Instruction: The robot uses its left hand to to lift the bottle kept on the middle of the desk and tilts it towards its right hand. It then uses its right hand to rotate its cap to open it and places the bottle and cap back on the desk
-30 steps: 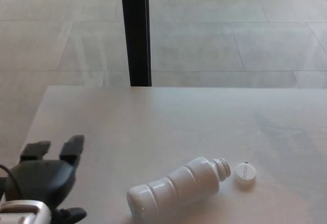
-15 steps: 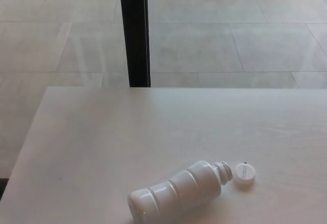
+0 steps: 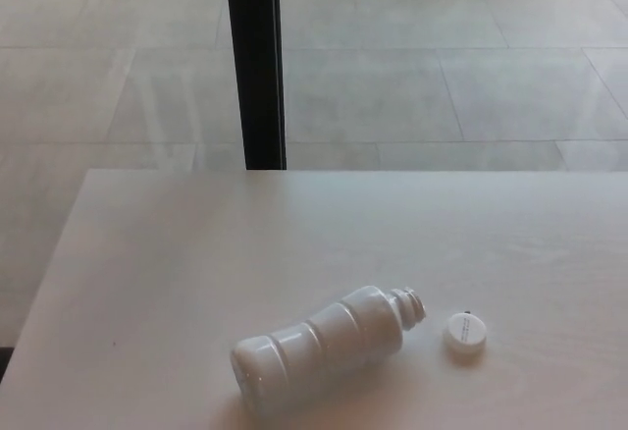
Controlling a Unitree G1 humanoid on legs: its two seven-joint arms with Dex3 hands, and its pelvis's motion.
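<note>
With neither robot hand in view, the white ribbed plastic bottle (image 3: 319,347) lying uncapped looks light, smooth, best held mid-waist.

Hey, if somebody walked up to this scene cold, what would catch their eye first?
Probably the white bottle lying on its side near the front edge of the pale desk, its open neck pointing right. Its white cap sits apart from it, just to the right of the neck. Behind the desk, a black post rises from the tiled floor.
</note>
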